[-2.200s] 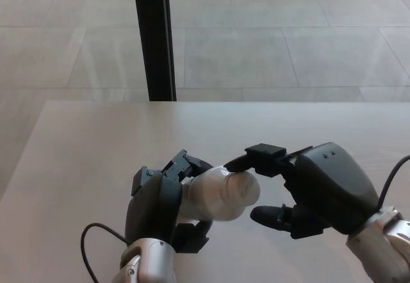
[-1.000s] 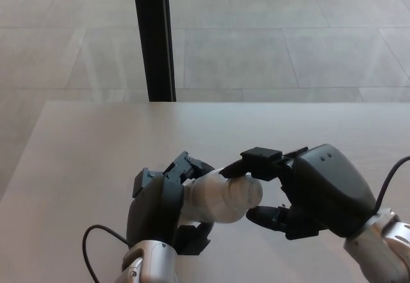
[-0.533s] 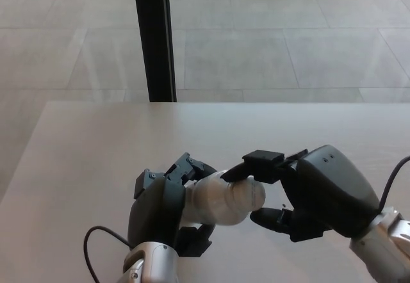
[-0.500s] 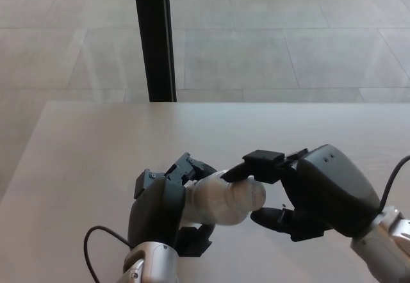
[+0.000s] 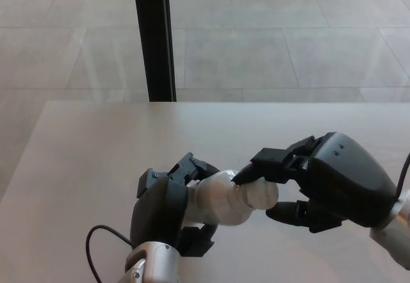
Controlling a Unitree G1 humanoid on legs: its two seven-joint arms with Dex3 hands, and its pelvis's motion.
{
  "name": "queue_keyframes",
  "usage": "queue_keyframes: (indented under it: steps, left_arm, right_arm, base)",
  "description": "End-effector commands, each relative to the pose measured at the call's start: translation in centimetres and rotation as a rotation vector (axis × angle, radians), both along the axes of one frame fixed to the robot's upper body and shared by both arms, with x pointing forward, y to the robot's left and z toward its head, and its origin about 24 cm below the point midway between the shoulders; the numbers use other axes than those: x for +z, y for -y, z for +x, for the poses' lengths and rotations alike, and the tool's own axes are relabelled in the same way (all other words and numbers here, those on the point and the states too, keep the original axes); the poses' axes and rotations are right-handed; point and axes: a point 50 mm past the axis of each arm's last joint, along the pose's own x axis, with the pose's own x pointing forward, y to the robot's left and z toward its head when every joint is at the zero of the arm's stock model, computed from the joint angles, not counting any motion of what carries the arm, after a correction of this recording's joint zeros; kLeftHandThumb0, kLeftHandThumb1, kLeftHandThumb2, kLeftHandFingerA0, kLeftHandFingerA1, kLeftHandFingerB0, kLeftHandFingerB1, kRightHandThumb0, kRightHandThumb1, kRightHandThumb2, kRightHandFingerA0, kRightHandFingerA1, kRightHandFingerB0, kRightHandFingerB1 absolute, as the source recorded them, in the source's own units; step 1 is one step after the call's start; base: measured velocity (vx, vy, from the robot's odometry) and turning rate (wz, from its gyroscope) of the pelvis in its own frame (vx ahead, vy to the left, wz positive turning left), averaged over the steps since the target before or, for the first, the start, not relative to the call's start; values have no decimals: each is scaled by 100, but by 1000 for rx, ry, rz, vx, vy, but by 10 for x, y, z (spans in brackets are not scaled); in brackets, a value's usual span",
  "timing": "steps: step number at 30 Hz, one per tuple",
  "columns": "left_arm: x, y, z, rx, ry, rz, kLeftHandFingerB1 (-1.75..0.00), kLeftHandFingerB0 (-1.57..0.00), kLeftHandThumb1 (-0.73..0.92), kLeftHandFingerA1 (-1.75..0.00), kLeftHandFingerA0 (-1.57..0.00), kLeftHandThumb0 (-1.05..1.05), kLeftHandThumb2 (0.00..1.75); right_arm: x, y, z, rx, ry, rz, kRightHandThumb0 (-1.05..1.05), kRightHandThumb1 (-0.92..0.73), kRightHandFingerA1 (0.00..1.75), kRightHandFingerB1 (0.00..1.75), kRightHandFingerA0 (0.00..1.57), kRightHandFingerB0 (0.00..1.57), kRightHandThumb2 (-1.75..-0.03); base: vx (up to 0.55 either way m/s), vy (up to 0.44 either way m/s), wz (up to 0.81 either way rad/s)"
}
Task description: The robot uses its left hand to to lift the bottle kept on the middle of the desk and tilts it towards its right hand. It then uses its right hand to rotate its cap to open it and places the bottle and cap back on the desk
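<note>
Nearest the camera, a silver left forearm (image 5: pixel 148 267) with a thin black cable (image 5: pixel 102 238) looping off its side. Just beyond, the left hand (image 5: pixel 168 209), black, fingers wrapped around the body of a white bottle (image 5: pixel 218 198), gripping it above the desk (image 5: pixel 96 148) and tipped sideways so its neck points to the robot's right. At the neck end, a white cap (image 5: pixel 261 194), seated against the bottle's mouth; whether still threaded on or already loose, impossible to tell. Around that cap, the right hand (image 5: pixel 323 184): upper fingers (image 5: pixel 272 162) pressed on top of the cap, thumb (image 5: pixel 288 211) curled close beneath it, so closed on the cap from above and below. Behind both hands, pale desk surface stretching to a straight far edge. Past that edge, a grey tiled floor (image 5: pixel 275 40) with faint reflections. Rising from the desk's far edge, left of centre, a black vertical post (image 5: pixel 154 36) running out of the top of the view.
</note>
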Motion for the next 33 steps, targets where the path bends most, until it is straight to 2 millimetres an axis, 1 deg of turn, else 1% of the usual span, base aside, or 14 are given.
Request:
queue_keyframes:
  steps: [1, 2, 4, 5, 8, 11, 18, 19, 22, 24, 26, 27, 31, 33]
  left_arm:
    - [-16, -9, -4, 37, -100, 8, -138, -73, 72, -168, -82, 15, 111]
    - [-17, -8, -4, 34, -97, 10, -141, -74, 74, -167, -80, 15, 108]
    - [-17, -8, -4, 28, -97, 11, -137, -75, 74, -164, -82, 15, 104]
    - [-18, -7, -5, 22, -97, 11, -135, -76, 77, -163, -88, 11, 99]
    - [-19, -8, -7, 26, -102, -1, -141, -79, 72, -169, -93, 13, 111]
    - [-20, -9, -8, 28, -110, 3, -144, -79, 71, -172, -95, 17, 115]
    - [-25, -13, -12, 48, -121, -29, -147, -74, 72, -175, -91, 13, 112]
    - [-25, -13, -14, 52, -125, -55, -146, -85, 63, -175, -111, 8, 133]
    - [-27, -18, -19, 48, -135, -53, -147, -85, 62, -175, -109, 9, 134]
    - [-28, -23, -20, 13, -154, 20, -148, -74, 67, -175, -88, 14, 117]
    - [-26, -27, -20, -32, -150, 70, -138, -85, 66, -168, -107, 15, 117]
    - [-25, -30, -19, -66, -152, 125, -145, -73, 67, -173, -75, 17, 108]
    - [-21, -42, -12, -254, -190, 444, -139, -79, 61, -165, -82, 18, 103]
    - [-15, -39, -4, -339, -293, 836, -83, -80, 75, -121, -86, 0, 72]
  right_arm:
    - [6, 1, -3, 75, 73, 32, -38, -44, 140, 86, 128, 81, -92]
    - [7, -1, -5, 110, 115, 35, -29, -59, 175, 86, 98, 85, -66]
    - [7, -4, -7, 137, 148, 32, -25, -53, 171, 91, 115, 88, -71]
    - [7, -5, -9, 153, 179, 15, -29, -58, 175, 88, 98, 83, -67]
    - [14, 1, -9, 201, 284, -31, -27, -54, 154, 91, 97, 80, -68]
    - [18, 11, -6, 180, 288, -12, -32, -57, 175, 90, 94, 81, -63]
    - [25, 53, 9, -121, 204, 104, -29, -56, 173, 84, 98, 84, -62]
    - [21, 68, 11, -207, 167, 146, -26, -58, 155, 78, 101, 86, -61]
    - [2, 96, 10, -375, 80, 228, -26, -58, 146, 77, 102, 87, -60]
    - [-8, 106, 9, -454, 49, 244, -18, -54, 156, 75, 100, 90, -60]
    - [-13, 111, 9, -491, 14, 246, -19, -56, 154, 77, 99, 88, -63]
    - [-17, 114, 8, -515, -10, 244, -10, -57, 158, 78, 97, 88, -64]
    - [-41, 123, 5, -576, -124, 209, -20, -53, 157, 76, 97, 89, -64]
    - [-58, 115, 3, -588, -186, 157, -20, -52, 160, 76, 100, 90, -66]
  base:
    - [0, 0, 0]
    - [0, 0, 0]
    - [0, 0, 0]
    - [0, 0, 0]
    - [0, 0, 0]
    - [0, 0, 0]
    - [0, 0, 0]
    - [0, 0, 0]
    - [0, 0, 0]
    - [0, 0, 0]
    - [0, 0, 0]
    - [0, 0, 0]
    - [0, 0, 0]
    - [0, 0, 0]
